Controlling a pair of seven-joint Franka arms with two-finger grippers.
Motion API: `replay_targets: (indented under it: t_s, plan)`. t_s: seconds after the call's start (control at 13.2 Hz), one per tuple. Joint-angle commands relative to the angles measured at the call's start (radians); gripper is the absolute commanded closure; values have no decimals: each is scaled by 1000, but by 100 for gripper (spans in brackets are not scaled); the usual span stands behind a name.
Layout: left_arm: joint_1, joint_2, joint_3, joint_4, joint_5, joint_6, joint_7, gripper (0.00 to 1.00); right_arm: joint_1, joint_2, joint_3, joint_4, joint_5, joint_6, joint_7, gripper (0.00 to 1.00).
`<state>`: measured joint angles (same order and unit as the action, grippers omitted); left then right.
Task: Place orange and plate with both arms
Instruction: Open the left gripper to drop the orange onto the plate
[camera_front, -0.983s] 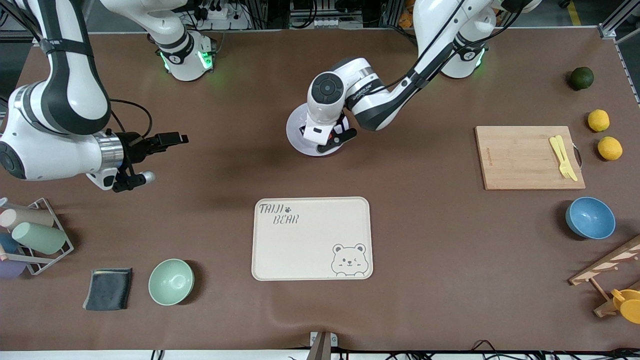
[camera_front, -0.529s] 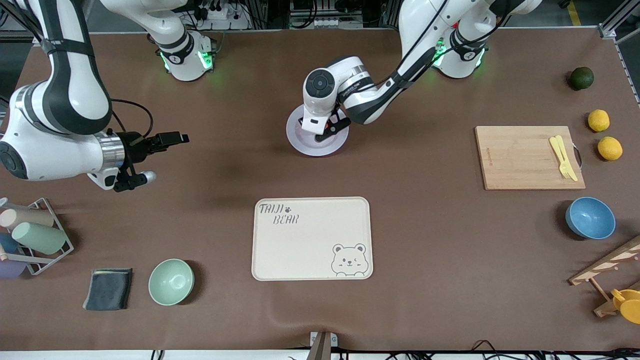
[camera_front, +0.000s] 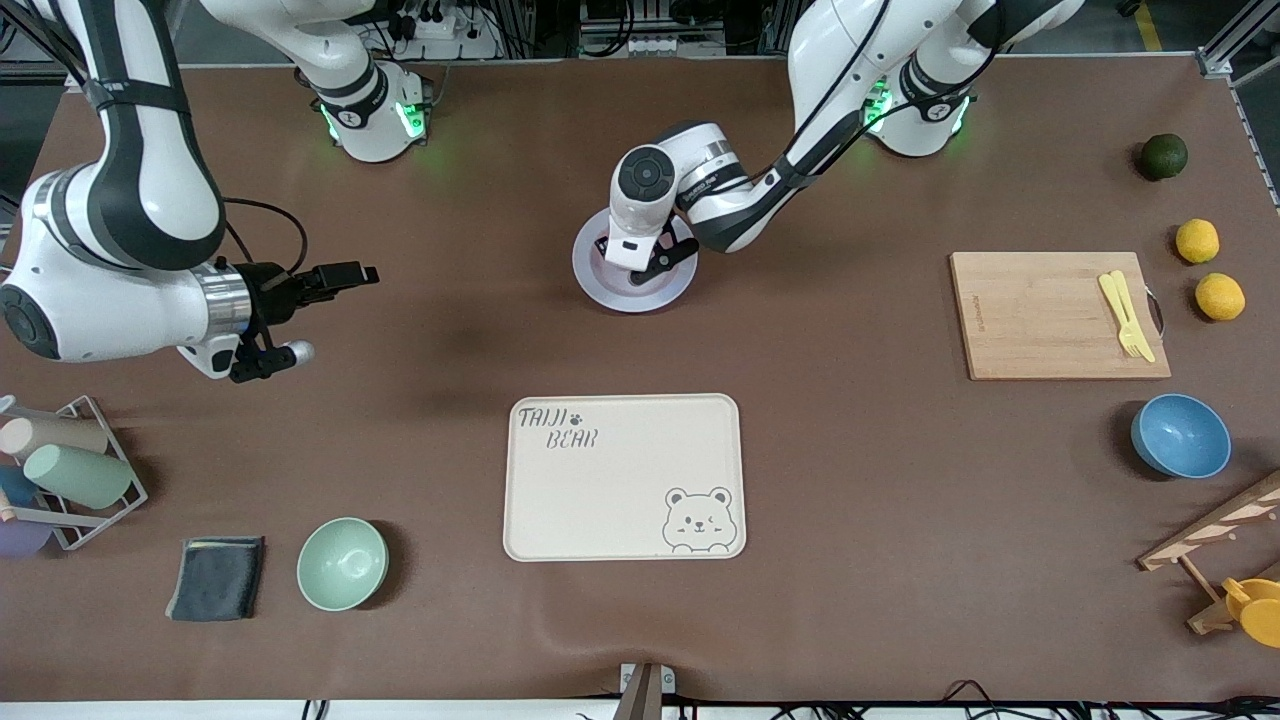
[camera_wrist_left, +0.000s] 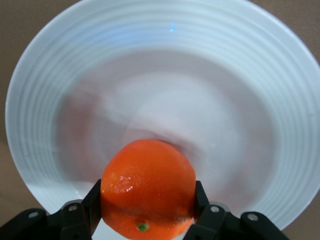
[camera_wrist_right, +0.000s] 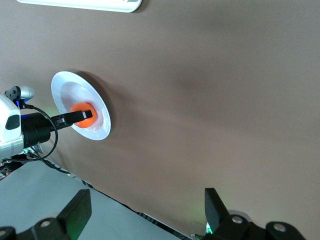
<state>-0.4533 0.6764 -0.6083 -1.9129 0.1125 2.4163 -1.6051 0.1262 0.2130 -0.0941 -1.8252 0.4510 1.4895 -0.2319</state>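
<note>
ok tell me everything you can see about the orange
The orange is small, round and bright red-orange, with a glossy, finely dimpled skin and a tiny green stem spot. It sits clamped between the black fingers of the left end effector, which press on its two sides. It is over the middle of the plate, much smaller than it. Whether it touches the plate cannot be told. The right wrist view shows it as an orange spot in the plate's well.

Small, round, bright red-orange orange (camera_wrist_left: 148, 187) (glossy, green stem dot showing) clamped between the left hand (camera_wrist_left: 145, 217) fingers over the plate's centre. Pale lavender-white plate (camera_front: 600, 290), ribbed wide rim, flat on the brown bench (camera_front: 850, 480), farther from the front camera than the bear tray (camera_front: 620, 500).
</note>
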Motion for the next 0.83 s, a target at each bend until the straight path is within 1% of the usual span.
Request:
replay_targets:
  t_s: [0.0, 0.15, 0.3, 0.45, 0.6, 0.68, 0.76]
  plan:
    - [-7, 2, 24, 11, 26, 21, -16, 0, -8, -20, 5, -19, -12, -6, -9, 0]
    - [10, -11, 30, 35, 27, 17, -13, 0, -10, -18, 5, -19, -12, -8, -11, 0]
    - [53, -91, 35, 69, 26, -28, -15, 0, -10, -18, 5, -20, -11, -11, -9, 0]
    - [77, -193, 36, 133, 23, -162, -15, 0, -13, -12, 7, -19, -6, -43, -9, 0]
    - [160, -260, 32, 234, 26, -346, 13, 0, -2, -11, 7, -19, -6, -44, -17, 0]
    - [194, -293, 30, 267, 26, -400, 52, 0, 6, -11, 8, -19, -6, -46, -18, 0]
    - [243, -332, 32, 284, 23, -426, 118, 0, 21, -11, 7, -20, -6, -52, -18, 0]
